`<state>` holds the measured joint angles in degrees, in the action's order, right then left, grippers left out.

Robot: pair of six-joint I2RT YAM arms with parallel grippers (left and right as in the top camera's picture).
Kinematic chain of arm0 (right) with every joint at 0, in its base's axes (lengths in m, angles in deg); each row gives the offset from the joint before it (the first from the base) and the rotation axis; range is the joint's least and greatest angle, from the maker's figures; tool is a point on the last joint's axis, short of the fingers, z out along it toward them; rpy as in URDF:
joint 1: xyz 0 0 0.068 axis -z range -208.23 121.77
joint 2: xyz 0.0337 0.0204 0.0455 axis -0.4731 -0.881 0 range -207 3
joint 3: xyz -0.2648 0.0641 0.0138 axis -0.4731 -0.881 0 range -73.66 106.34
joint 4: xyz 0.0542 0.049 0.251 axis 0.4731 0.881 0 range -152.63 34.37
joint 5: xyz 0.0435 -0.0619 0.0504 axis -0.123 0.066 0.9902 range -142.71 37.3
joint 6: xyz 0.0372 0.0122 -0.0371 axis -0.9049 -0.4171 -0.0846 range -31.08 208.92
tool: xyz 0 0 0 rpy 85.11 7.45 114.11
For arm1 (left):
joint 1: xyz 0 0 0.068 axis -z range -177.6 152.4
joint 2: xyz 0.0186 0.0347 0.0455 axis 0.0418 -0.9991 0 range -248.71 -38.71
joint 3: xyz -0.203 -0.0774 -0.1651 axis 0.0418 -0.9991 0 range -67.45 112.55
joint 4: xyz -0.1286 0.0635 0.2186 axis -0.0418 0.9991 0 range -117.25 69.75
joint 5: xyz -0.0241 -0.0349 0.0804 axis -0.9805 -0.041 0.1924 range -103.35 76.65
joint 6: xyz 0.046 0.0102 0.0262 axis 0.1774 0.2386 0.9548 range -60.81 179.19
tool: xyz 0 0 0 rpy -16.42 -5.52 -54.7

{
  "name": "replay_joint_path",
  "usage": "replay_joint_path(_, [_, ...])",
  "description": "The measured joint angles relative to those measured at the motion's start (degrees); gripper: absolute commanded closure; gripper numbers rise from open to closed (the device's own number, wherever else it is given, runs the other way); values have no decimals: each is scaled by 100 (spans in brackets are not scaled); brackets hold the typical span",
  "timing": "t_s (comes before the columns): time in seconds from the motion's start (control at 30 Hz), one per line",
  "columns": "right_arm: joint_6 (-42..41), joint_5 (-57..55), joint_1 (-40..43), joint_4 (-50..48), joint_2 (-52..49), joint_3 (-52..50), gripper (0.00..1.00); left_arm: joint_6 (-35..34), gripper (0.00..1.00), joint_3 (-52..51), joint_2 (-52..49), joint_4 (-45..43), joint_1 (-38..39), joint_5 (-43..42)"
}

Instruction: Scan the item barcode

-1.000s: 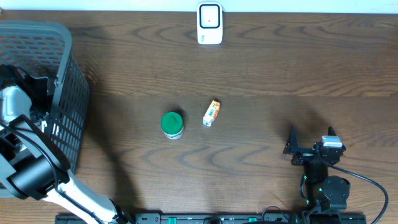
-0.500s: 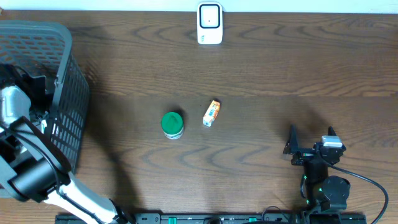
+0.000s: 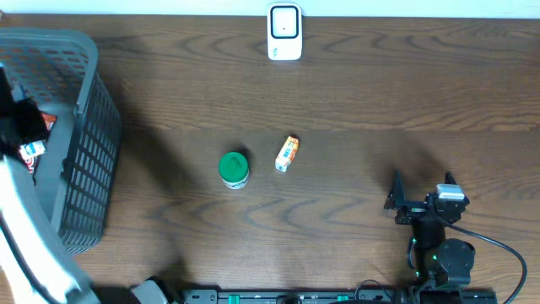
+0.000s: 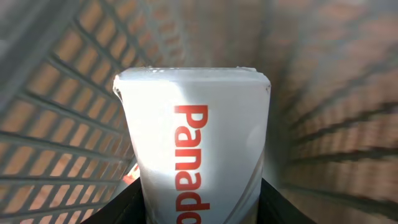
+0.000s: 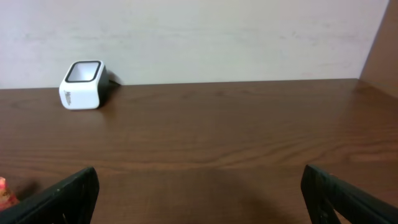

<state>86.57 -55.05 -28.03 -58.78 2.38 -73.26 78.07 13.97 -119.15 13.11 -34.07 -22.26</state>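
Change over the last second: left arm, earlier sunk low inside basket, now blurred and rising at far left of overhead view, jaws slightly narrower than before. Left gripper clenched on Panado box, black fingers pressing both long sides. Box raised among basket walls, another red-and-white item in basket showing from above; clearance of rim impossible to judge. Probable meaning for task: pick complete, carry toward scanner still ahead, barcode face not yet identifiable.

Materials and shapes, left to right:
- Basket: grey plastic lattice, rectangular openings, walls tapering downward.
- Panado box: smooth, slightly glossy white card, red lettering along its length, crisp rectangular form with softened top corners; likely light and rigid enough for a firm side grip.
- Table: dark brown wood grain, matte.
- Green-lidded jar: squat, round, pale body, near table centre.
- Small orange carton: oblong, lying at a slant just beside jar, not touching.
- Scanner: white block with rounded corners and dark window, at far table edge, well apart from basket.
- Right gripper: spread wide, empty, parked near front right, black fingers apart over bare wood.
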Motion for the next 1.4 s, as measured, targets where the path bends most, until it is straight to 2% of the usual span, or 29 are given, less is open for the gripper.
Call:
replay_joint_path(0.13, [0, 0, 0, 2, 0, 0, 1, -168, 55, 0, 918, 210, 260, -800])
replay_joint_path(0.27, [0, 0, 0, 0, 0, 0, 1, -247, 54, 0, 1578, 511, 920, -1659])
replay_joint_path(0.47, [0, 2, 0, 2, 0, 0, 1, -260, 54, 0, 1703, 1005, 2159, -2190])
replay_joint_path(0.6, [0, 2, 0, 2, 0, 0, 1, -262, 54, -11, 1366, 1086, 2844, -2208])
replay_joint_path(0.8, [0, 0, 0, 0, 0, 0, 1, -262, 54, -44, 516, 1368, 3442, -1650])
replay_joint_path(1.17, [0, 0, 0, 2, 0, 0, 1, -321, 54, -76, -1773, 1464, 3547, -1163])
replay_joint_path(1.4, [0, 0, 0, 0, 0, 0, 1, -105, 54, -122, -2752, 1274, 3552, -763])
